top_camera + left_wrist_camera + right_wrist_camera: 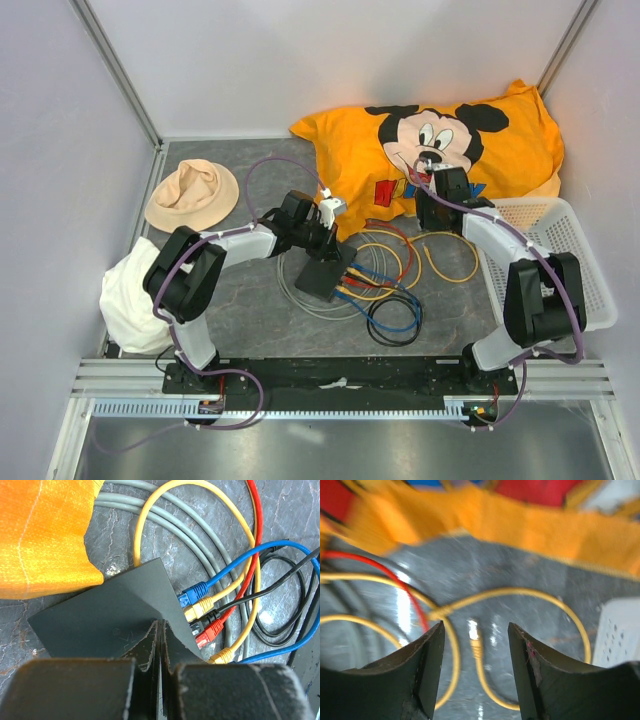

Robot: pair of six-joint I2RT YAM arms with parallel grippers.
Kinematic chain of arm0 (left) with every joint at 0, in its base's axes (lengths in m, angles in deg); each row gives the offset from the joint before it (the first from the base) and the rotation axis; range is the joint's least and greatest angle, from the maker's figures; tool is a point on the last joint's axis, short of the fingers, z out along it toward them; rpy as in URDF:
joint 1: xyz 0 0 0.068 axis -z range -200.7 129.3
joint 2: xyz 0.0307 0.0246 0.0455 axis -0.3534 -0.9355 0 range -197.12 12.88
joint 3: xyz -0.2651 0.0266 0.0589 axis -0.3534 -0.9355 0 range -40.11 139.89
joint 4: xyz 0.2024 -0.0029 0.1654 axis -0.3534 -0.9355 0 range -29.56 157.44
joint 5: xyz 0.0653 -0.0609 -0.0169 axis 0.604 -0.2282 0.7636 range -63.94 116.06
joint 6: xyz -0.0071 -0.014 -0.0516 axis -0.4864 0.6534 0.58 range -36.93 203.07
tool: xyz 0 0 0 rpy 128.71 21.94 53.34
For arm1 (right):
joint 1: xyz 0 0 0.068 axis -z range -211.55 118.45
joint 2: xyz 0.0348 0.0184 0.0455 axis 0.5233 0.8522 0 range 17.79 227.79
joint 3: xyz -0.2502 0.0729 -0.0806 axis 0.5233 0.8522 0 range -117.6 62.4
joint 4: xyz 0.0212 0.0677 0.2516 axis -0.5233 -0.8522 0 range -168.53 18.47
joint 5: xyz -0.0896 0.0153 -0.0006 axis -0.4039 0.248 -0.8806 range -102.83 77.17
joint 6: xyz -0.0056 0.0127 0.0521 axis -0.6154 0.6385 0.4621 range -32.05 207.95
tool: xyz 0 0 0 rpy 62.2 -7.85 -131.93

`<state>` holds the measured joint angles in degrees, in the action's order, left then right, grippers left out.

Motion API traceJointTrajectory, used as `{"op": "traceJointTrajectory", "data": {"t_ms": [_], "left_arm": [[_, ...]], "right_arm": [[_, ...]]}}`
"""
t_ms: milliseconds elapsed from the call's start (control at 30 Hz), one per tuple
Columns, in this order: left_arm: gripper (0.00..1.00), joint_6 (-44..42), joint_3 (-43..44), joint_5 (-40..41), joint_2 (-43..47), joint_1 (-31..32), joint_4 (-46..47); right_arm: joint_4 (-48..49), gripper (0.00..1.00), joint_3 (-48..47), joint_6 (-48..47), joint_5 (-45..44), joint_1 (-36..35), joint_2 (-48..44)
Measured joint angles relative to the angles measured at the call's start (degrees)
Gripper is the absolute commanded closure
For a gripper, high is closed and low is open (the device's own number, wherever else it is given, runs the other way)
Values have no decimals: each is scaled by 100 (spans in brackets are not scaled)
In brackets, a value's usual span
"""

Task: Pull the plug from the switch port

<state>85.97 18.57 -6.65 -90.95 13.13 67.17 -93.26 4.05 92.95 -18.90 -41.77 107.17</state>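
The switch [320, 278] is a flat dark grey box on the grey mat; it fills the middle of the left wrist view [100, 620]. Blue [195, 592], yellow [200, 607], black [212, 616], red [212, 630] and another yellow plug [222, 655] sit in its socket row. My left gripper [333, 248] [161, 625] is shut, tips touching the switch's top near the socket edge, holding nothing. My right gripper [437, 205] [476, 627] is open above the mat. A loose yellow plug end [474, 635] lies on the mat below the gap between its jaws.
An orange Mickey Mouse shirt [440, 140] lies at the back, its edge beside the switch [40, 540]. A white mesh basket [570, 270] stands at the right. A beige hat [192, 195] and white cloth [130, 290] lie at the left. Coloured cables [390, 300] coil right of the switch.
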Motion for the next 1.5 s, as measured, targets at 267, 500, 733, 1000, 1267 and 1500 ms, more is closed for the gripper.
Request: {"op": "traceJointTrajectory", "data": {"t_ms": [267,500,733,1000,1267,1500], "left_arm": [[98,-42,-79,-11,201,-142,-363],[98,-494,-48,-105,964,-660,-1408],[98,-2236,-22,-409,1832,-675,-2861],[98,-3462,-131,-140,1867,-610,-3609],[98,-3394,-667,-57,2306,-612,-3469],[98,-3230,-938,-39,2774,-715,-3375]], "right_arm": [[-195,39,-911,-52,1923,-256,-122],[-476,39,-922,-81,3237,-621,48],[-708,100,-1388,-42,3421,-702,953],[-1635,100,-2559,-560,3141,-861,2605],[-2052,100,-3049,-688,2916,-1781,3191],[-2002,100,-3950,-697,2752,-2378,3456]]}}
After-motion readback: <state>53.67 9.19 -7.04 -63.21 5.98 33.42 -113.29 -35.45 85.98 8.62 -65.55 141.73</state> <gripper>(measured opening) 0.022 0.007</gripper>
